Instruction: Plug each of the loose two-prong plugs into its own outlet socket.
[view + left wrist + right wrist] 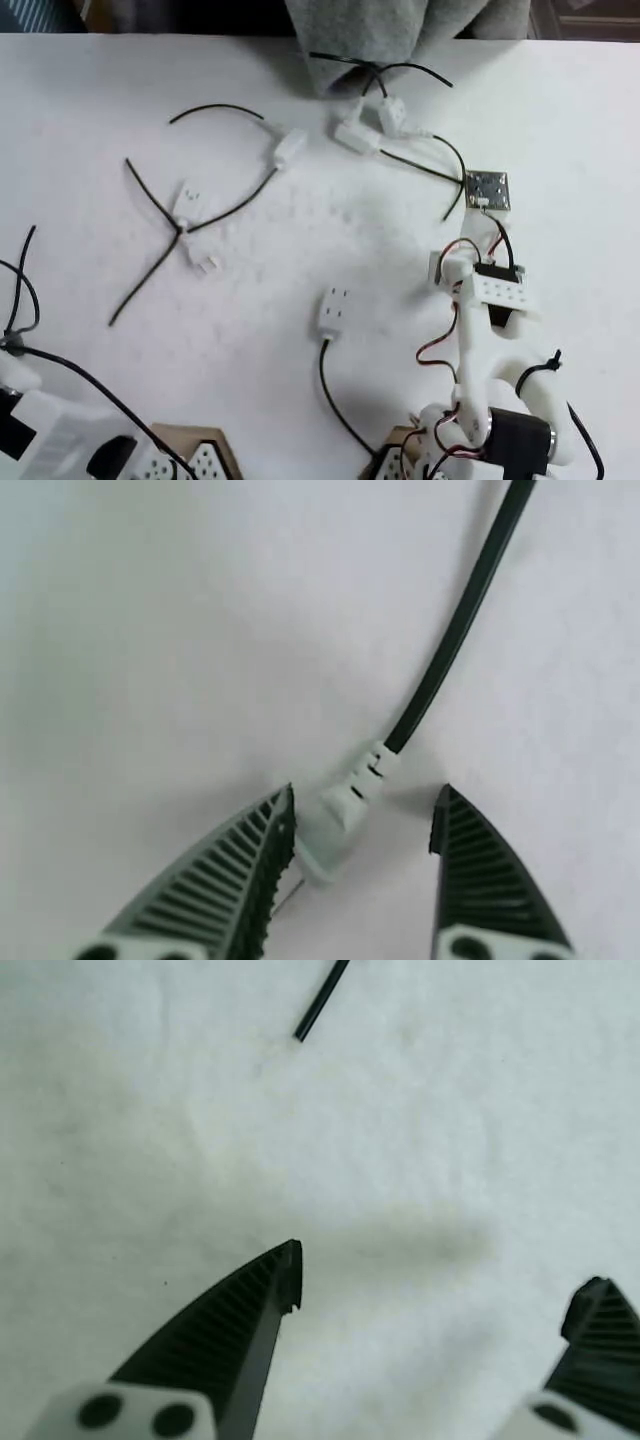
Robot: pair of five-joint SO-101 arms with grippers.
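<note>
Left end effector point(365, 800) released, plug point(337, 825) between its jaws, nearer one; right end effector point(447, 1270) released.

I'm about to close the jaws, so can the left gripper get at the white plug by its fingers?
Probably yes: the left gripper is open, the white plug lies on the table between its fingers, and nothing but its own black cord is near.

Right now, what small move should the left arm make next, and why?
Probably close the left jaws on the white plug. They stand open with the plug lying on the table between them, its black cord trailing away. It must be gripped before it can go to a socket.
</note>
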